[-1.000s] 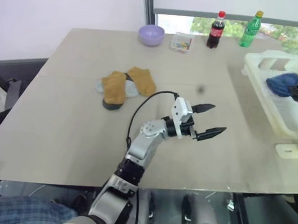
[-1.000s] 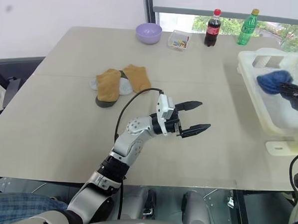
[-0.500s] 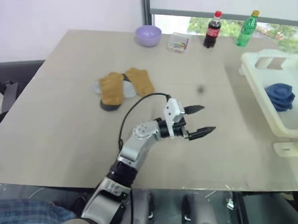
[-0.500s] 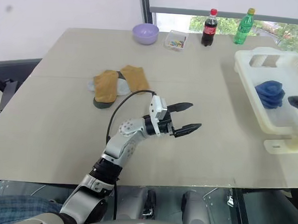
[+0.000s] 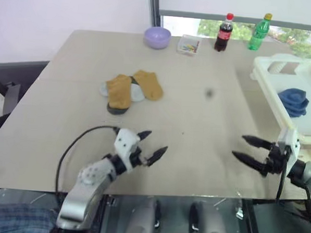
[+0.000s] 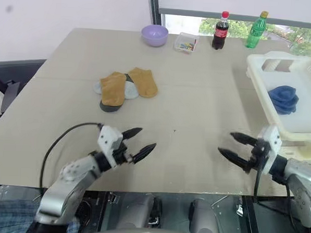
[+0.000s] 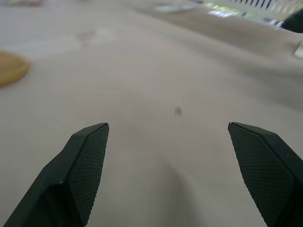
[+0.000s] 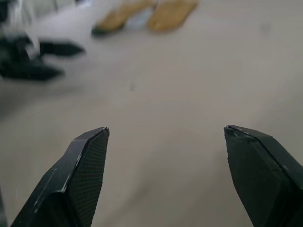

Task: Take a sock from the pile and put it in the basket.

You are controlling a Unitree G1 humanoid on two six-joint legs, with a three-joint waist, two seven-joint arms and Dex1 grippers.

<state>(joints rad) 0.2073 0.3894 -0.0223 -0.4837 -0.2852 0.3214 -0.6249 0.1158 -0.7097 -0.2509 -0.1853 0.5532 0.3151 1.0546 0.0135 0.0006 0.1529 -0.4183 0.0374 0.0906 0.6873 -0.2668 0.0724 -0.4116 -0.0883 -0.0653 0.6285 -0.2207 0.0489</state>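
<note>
Pile, left eye view: you see the pile (image 5: 127, 92) upper left of centre on the table (image 5: 197, 118), mustard-tan socks on top, grey and dark ones under them.
Basket, left eye view: you find the basket (image 5: 275, 76) at the right edge, with a blue sock (image 5: 294, 101) lying inside it.
Left gripper, left eye view: your left gripper (image 5: 150, 146) sits lower left, fingers spread wide and empty, above bare tabletop, well apart from the pile.
Right gripper, left eye view: your right gripper (image 5: 247, 150) sits lower right, fingers parted with nothing between them, near the basket's near corner.
Far edge, right eye view: you see a purple bowl (image 6: 154, 34), a small clear tray (image 6: 186, 43), a cola bottle (image 6: 219, 30) and a green bottle (image 6: 256, 30) along the top.
Left wrist view: both fingers (image 7: 75, 175) stand apart over bare table; a tan sock edge shows at the left border.
Right wrist view: fingers (image 8: 78, 175) stand apart; the pile lies at the top, the other gripper at upper left.
</note>
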